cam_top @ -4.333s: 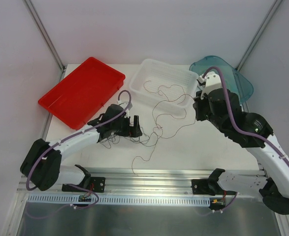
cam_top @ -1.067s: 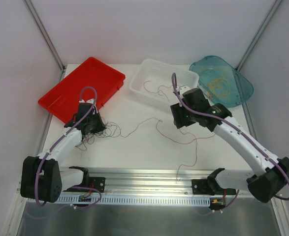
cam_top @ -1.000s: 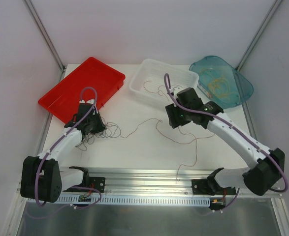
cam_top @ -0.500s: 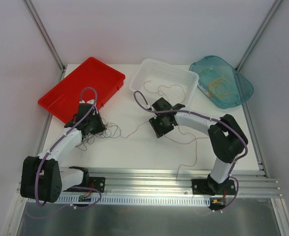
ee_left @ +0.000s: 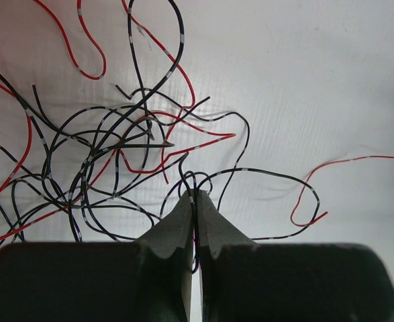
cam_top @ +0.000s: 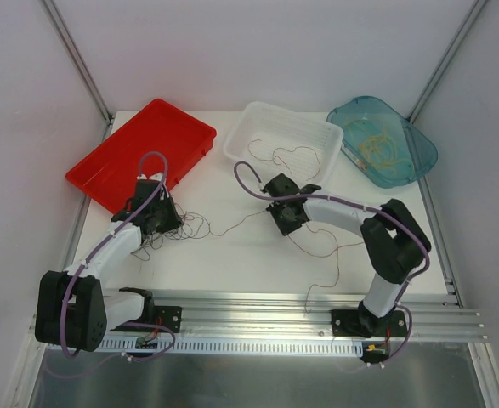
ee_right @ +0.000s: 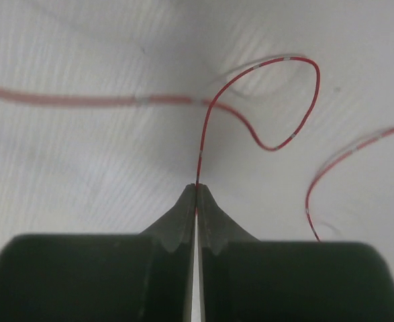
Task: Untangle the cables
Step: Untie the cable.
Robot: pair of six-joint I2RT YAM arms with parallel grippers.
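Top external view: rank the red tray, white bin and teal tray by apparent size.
1. red tray: clearly the largest.
2. white bin and teal tray: they look about the same size, too close to rank.

Both arms low over the table, both grippers pinched shut.
White-and-black left arm reaches forward and a bit right, wrist tipped down; its black two-finger left gripper is closed tip to tip on a thin black cable. White-and-black right arm bends sharply at the elbow, forearm stretched left toward centre; the black two-finger right gripper is closed on a thin red cable.
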